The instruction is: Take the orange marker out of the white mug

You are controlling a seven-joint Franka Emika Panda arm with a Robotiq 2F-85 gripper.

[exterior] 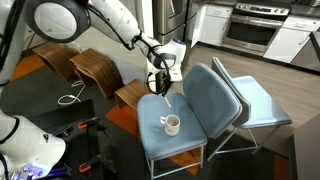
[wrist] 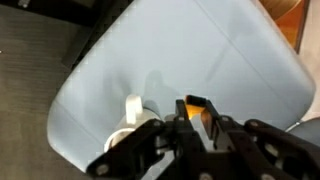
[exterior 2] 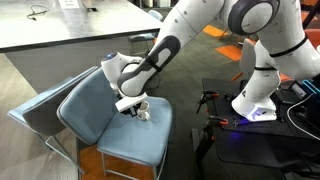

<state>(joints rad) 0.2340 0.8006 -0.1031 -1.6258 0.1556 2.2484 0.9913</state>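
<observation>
The white mug (exterior: 171, 124) stands upright on the seat of the blue chair (exterior: 205, 85). It also shows in an exterior view (exterior 2: 145, 114), partly behind the fingers, and at the lower left of the wrist view (wrist: 131, 113) with its handle up. My gripper (exterior: 162, 86) hangs above the seat, beside and a little higher than the mug. It is shut on the orange marker (wrist: 198, 112), which sits between the fingertips (wrist: 197, 104). In an exterior view the marker (exterior: 166, 99) hangs down from the jaws, clear of the mug's rim.
A second blue chair (exterior: 258, 100) stands right behind the first. Wooden stools (exterior: 95, 65) stand beside the chair. A grey table (exterior 2: 60, 25) is behind the chair in an exterior view. The robot's base and black gear (exterior 2: 255, 105) stand close by.
</observation>
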